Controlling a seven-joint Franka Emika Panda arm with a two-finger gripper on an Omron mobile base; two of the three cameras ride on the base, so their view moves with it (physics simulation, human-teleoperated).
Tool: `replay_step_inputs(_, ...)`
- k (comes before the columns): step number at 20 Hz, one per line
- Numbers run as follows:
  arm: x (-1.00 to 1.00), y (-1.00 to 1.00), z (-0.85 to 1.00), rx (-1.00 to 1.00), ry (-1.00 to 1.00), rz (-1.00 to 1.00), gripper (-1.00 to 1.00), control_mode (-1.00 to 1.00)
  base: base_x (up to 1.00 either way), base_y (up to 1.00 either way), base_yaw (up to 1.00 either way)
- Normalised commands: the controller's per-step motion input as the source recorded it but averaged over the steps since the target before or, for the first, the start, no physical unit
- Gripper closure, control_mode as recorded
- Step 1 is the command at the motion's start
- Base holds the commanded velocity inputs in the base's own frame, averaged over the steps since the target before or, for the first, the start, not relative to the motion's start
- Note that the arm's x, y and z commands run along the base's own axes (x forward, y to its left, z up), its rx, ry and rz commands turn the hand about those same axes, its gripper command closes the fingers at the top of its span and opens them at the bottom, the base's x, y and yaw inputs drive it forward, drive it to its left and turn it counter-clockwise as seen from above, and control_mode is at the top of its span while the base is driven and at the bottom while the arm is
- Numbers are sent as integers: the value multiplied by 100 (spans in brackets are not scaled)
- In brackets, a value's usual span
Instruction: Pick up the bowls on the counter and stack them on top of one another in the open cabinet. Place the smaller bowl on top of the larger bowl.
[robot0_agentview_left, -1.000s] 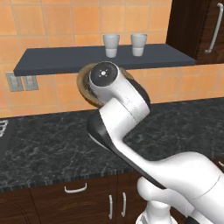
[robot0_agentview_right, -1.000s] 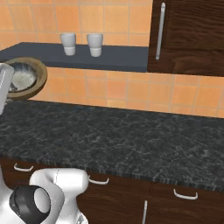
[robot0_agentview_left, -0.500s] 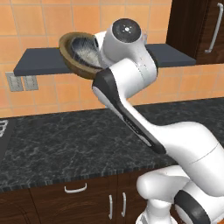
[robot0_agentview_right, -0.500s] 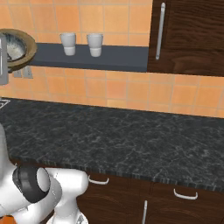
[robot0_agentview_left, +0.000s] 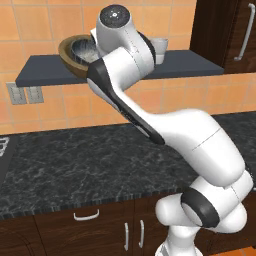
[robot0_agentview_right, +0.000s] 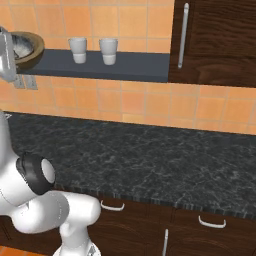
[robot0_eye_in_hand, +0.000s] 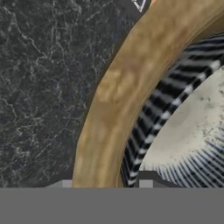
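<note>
Up high, the white arm holds the tan wooden bowl (robot0_agentview_left: 75, 55) at the slate shelf's (robot0_agentview_left: 45, 76) left end, ready to set down. Its hand is hidden; probably clenched on the rim, but I cannot tell.

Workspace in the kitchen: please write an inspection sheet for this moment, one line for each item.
Surface: the counter, black with white veining, runs under the wall shelf.
Job's things: the larger bowl is raised at the left end of the open cabinet, tilted; whether it touches the shelf cannot be told. The hand view shows a pale speckled inside with dark ribs; a separate smaller bowl cannot be told.
Clutter: two cups stand on the shelf.
Grippers: the gripper is hidden behind the arm; state cannot be told.
Cables: nothing seen.
Surroundings: orange tiled wall, wall outlets, tall cupboard with metal handle.
</note>
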Motion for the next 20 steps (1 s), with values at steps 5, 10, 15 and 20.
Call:
replay_step_inputs(5, 74, 0, -13, -7, 0, 0, 100, -100, 0, 0, 0)
replay_step_inputs(10, 79, 1, -28, -8, 2, 0, 100, -100, 0, 0, 0)
replay_step_inputs(15, 89, 8, 0, -2, 1, -3, 100, -100, 0, 0, 0)
replay_step_inputs(20, 79, 15, 0, -1, 3, -3, 100, -100, 0, 0, 0)
